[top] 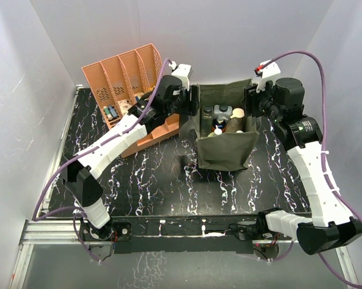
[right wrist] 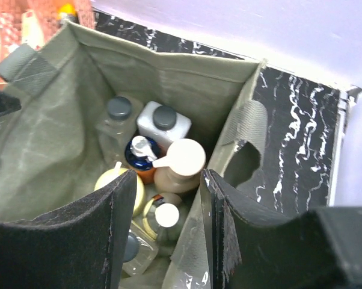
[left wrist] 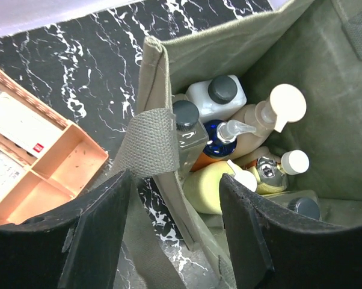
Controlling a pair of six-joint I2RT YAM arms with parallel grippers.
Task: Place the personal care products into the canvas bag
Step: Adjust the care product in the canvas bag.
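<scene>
The olive canvas bag (top: 227, 153) stands upright at the table's middle back. Inside it are the tan pump bottle (left wrist: 259, 117), the white bottle (left wrist: 214, 96), the orange-and-blue pump (left wrist: 220, 141), the yellow white-capped bottle (left wrist: 214, 186), the small clear round bottle (left wrist: 271, 171) and the clear dark-capped bottles (left wrist: 187, 123). My left gripper (left wrist: 175, 180) is open, its jaws on either side of the bag's left wall by the strap (left wrist: 146, 141). My right gripper (right wrist: 168, 180) is open over the bag's right wall (right wrist: 229, 129), above the bottles.
The salmon-orange slotted rack (top: 124, 78) stands left of the bag, right under my left arm, with small boxes in its slots. White walls close in the back and both sides. Bare black marbled tabletop (top: 169, 180) lies in front of the bag.
</scene>
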